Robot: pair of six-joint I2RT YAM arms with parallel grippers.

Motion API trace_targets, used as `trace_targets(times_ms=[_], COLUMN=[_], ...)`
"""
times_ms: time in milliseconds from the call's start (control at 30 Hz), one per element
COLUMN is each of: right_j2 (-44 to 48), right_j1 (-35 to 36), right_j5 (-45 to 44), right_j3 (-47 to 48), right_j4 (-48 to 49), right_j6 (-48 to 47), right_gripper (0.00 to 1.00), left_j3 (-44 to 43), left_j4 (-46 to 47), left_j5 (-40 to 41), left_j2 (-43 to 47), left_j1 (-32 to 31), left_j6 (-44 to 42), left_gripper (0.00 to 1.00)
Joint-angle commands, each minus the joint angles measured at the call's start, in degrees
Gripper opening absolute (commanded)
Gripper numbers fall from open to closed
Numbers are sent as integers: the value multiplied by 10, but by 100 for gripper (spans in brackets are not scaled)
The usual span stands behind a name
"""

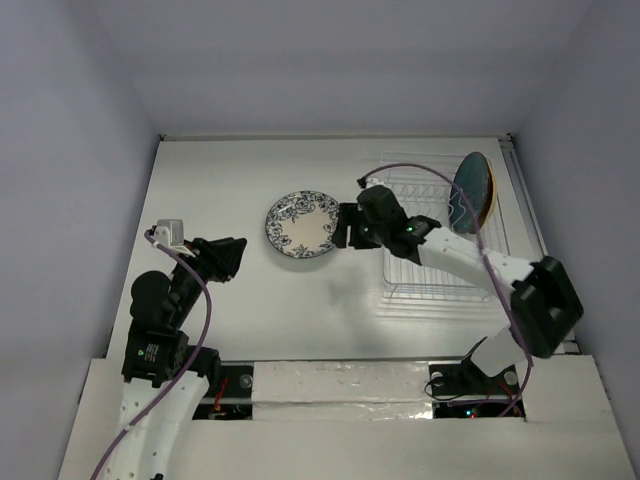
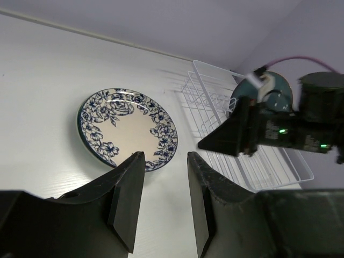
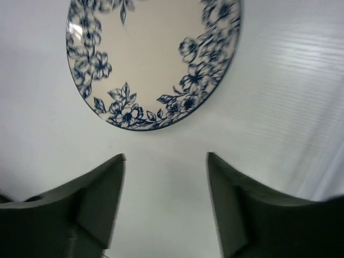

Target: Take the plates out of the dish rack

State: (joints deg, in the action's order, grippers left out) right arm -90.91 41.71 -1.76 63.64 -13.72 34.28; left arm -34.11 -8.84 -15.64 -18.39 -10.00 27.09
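Observation:
The white plate with the blue floral pattern (image 1: 303,223) lies flat on the table, left of the dish rack (image 1: 440,290). A dark teal-blue plate (image 1: 467,192) stands upright at the rack's far right, with a tan-yellow plate (image 1: 490,192) right behind it. My right gripper (image 1: 345,228) is open and empty, low over the table just right of the floral plate (image 3: 153,59). My left gripper (image 1: 232,255) is open and empty, well left of that plate (image 2: 128,128). The mint green and red plates are out of view.
The white table (image 1: 250,180) is walled by grey panels at the back and sides. The right arm (image 1: 470,262) stretches over the rack's near half. In the left wrist view the rack (image 2: 207,91) and the right gripper (image 2: 215,142) lie beyond the plate.

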Motion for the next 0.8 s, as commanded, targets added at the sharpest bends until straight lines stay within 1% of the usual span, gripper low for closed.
trace_targets(times_ms=[0,33,67,100,133,167,233,267,300,367,400,467,500,533,567,600,633,700,767], right_j2=[106,154,179,201,223,267,310,330,368,400,424,438,438,435,428,421,398,369,326], right_j1=[6,-3,-12,-22,-34,-62,-101,-135,-152,-187,-222,-262,-301,-320,-339,-356,-387,-412,-428], right_j5=[-153,-192,-259,-289,-320,-376,-402,-410,-433,-447,-451,-437,-407,-394,-379,-339,-318,-261,-245], right_j3=[4,4,4,3,3,-4,-14,-18,-32,-47,-54,-76,-80,-83,-82,-81,-74,-60,-39], right_j4=[-65,-94,-106,-118,-131,-149,-168,-169,-168,-159,-156,-133,-127,-120,-114,-107,-99,-100,-111], right_j6=[-28,-26,-19,-18,-14,-11,-9,-13,-16,-25,-30,-47,-54,-59,-75,-83,-90,-115,-134], right_gripper=[63,25,10,0,0,0,0,0,0,0,0,0,0,0,4,9,14,16,23], left_j3=[-5,-5,-6,-5,-5,-5,-5,-5,-6,-5,-5,-6,-6,-6,-6,-7,-8,-9,-10], left_j4=[28,29,29,29,29,29,28,28,27,27,28,26,27,27,25,26,25,23,19], left_j5=[-4,-4,-4,-4,-4,-4,-4,-3,-2,-2,-3,-3,-2,-3,-1,-1,0,9,15], left_j2=[6,6,8,9,10,12,14,17,19,20,20,23,25,26,29,32,33,41,50], left_j1=[2,2,-3,-3,-3,-3,-8,-8,-14,-14,-20,-26,-31,-36,-36,-42,-42,-54,-60], left_j6=[-1,-2,-2,-1,-1,-1,-2,-1,-1,0,-1,-1,-2,-1,-1,-2,-1,-2,-2], left_gripper=[34,34,34,34,34,34,34,34,35,35,35,35,35,35,35,35,35,35,35])
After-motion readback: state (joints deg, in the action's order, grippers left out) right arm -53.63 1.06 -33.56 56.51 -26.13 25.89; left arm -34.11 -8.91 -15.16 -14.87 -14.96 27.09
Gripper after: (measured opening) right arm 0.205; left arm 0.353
